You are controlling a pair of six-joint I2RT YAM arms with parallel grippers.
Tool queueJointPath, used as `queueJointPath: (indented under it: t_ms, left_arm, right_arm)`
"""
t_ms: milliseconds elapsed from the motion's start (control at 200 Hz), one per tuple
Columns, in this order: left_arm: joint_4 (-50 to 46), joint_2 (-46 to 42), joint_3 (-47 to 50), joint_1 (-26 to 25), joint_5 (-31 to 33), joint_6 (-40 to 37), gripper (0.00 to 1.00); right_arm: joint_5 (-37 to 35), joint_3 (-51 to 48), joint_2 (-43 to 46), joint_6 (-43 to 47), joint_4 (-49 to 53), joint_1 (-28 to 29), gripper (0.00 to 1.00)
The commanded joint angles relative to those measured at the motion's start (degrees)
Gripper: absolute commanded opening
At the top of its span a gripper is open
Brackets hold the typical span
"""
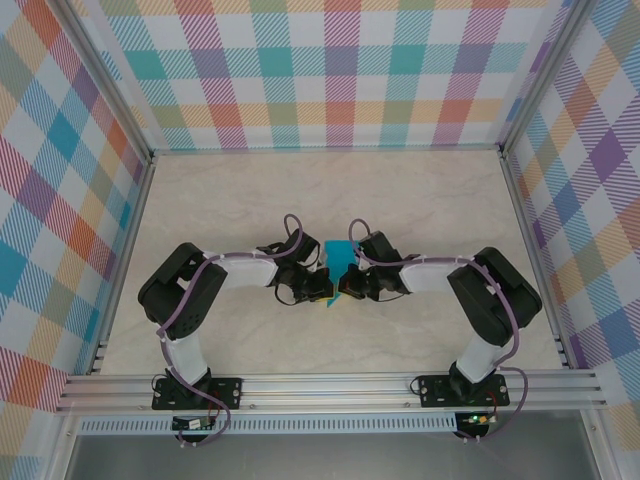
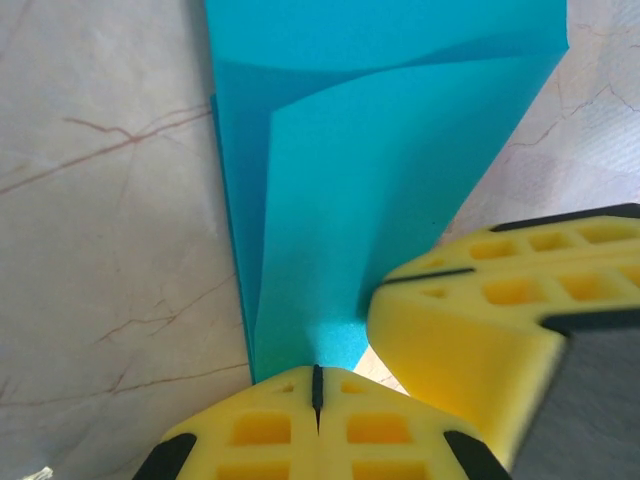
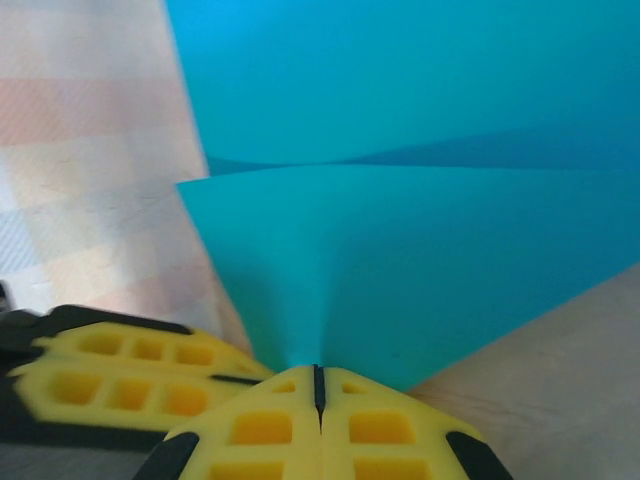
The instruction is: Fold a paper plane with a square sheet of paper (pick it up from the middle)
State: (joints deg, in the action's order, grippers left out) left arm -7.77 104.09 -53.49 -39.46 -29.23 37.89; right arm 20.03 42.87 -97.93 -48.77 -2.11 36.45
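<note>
Here, left tool (image 2: 316,382) and right tool (image 3: 319,382) both pinching folded teal paper (image 2: 380,150)

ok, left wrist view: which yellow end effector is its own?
The left end effector, bottom centre, shut on the paper; the right end effector slants in from the side.

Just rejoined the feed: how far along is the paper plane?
Done: the paper shows overlapping folded layers. In hand: the left gripper and right gripper are both shut on its narrow end. Left: it fans out broad, not a dart, so wing folds look outstanding.
</note>
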Motion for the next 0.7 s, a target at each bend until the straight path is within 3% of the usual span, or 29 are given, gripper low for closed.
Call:
queueJointPath:
  t_ms: [0,395,695]
  left_arm:
    - [-7.70,1.79,0.40,-0.80,3.97,-1.16,0.00]
    - [-11.75,2.61,3.47,-0.82,7.75,-1.91,0.00]
    - [-11.35,0.70,-3.24,-0.79,5.25,-4.41,0.02]
  right_arm:
    - [-2.19,1.36,-1.32,0.34,2.97,-0.88,0.00]
    - [-3.32,2.28,-1.31,4.28,6.00,-14.36,0.00]
    - [-3.77,4.94,7.45,4.88,11.83,-15.09,0.00]
